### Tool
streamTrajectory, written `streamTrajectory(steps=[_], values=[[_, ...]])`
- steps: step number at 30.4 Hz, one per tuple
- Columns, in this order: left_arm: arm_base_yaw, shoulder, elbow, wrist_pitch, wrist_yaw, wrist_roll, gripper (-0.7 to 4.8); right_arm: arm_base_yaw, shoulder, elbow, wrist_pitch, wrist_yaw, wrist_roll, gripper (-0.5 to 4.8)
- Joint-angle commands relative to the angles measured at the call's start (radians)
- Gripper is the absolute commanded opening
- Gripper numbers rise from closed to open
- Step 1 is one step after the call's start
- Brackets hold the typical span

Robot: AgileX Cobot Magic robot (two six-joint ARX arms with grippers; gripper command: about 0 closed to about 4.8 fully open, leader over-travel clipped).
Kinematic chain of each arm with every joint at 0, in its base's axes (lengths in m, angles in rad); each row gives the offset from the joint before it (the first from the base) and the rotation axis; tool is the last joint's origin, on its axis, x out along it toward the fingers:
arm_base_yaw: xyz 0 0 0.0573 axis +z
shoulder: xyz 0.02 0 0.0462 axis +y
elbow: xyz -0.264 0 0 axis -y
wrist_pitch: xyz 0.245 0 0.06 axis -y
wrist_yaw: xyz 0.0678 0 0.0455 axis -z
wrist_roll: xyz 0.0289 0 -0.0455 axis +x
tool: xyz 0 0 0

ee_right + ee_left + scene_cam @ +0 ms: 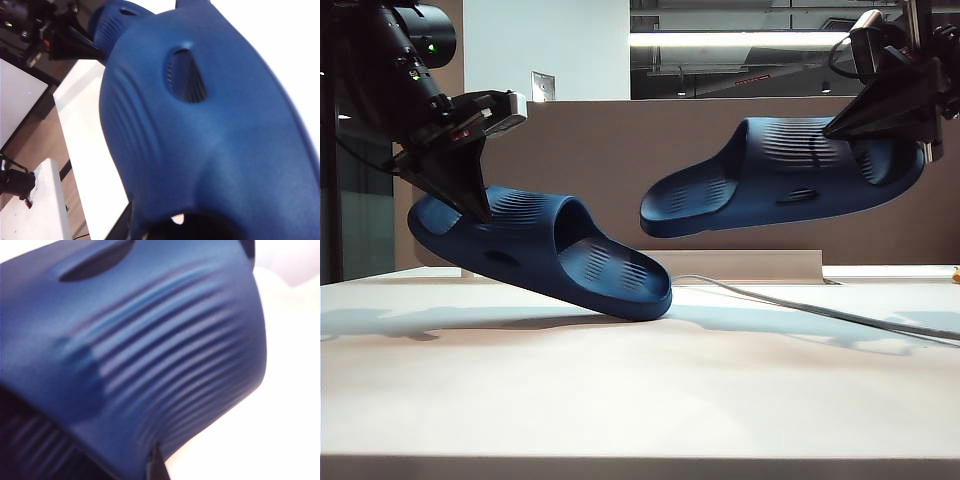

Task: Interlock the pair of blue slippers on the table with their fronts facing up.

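Big white flat table (620, 400) is closest. My left gripper (475, 205) pinches one dark blue ribbed foam slipper (545, 250), heel touching it. My right gripper (845, 128) pinches the other blue slipper (780, 175) up in the air.

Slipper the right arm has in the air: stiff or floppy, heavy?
Probably stiff: the right slipper holds its shape cantilevered from the right hand at the toe end. Likely light: one closed pinch carries it. The pinch may dent; the left slipper dimples.

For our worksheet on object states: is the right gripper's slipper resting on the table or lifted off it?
Lifted: the right slipper, held by the right gripper, hangs clear above the table.
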Motion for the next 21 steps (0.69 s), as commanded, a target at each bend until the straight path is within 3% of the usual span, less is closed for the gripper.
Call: streamTrajectory(steps=[1, 10, 14, 21], values=[[0.015, 0.013, 0.005, 0.013, 0.053, 0.003, -0.06, 0.001, 0.004, 0.005, 0.006, -0.035, -0.008, -0.05], [0.039, 0.038, 0.004, -0.015, 0.216, 0.015, -0.06, 0.028, 0.044, 0.005, -0.033, -0.055, -0.039, -0.05], [0.066, 0.04, 0.004, -0.026, 0.237, 0.016, -0.06, 0.037, 0.061, 0.005, -0.043, -0.051, -0.053, -0.05], [0.182, 0.04, 0.004, -0.063, 0.415, 0.002, -0.06, 0.037, 0.069, 0.005, -0.04, -0.058, -0.056, -0.05]])
